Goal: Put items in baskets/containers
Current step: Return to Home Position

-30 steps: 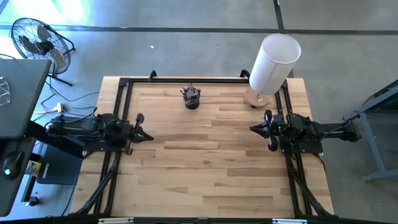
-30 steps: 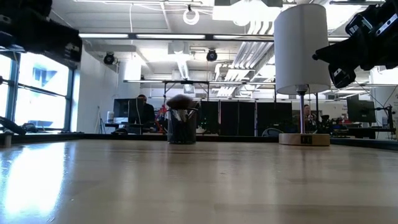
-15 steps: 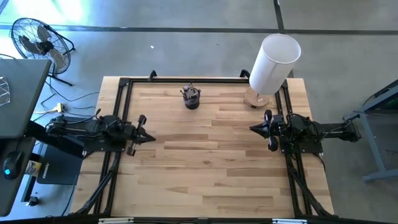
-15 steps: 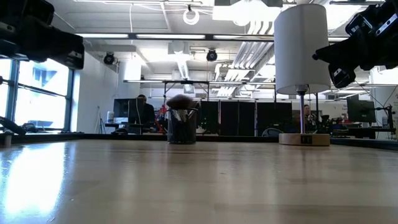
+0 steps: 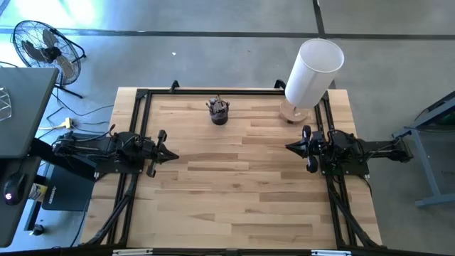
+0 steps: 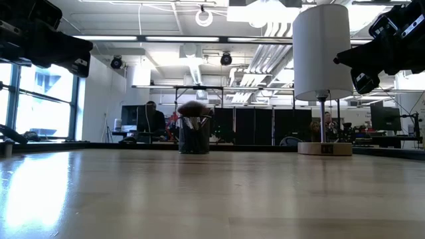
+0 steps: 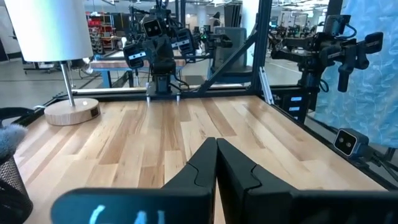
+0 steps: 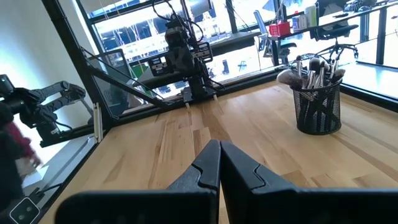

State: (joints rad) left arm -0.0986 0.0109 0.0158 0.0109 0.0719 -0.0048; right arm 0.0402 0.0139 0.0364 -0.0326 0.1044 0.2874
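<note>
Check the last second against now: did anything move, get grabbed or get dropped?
The left gripper edged slightly further in over the light wooden table, with its fingers shut on nothing. Nothing was taken hold of or let go. The right gripper, the black wire-mesh cup with its dark-handled makeup brushes, and the tall white cylinder lamp stayed put.

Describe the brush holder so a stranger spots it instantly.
On the table, find the tall white lamp at the far edge. Along that edge, nearer centre, stands a small black mesh cup full of makeup brushes: short and dark, unlike the lamp.
</note>
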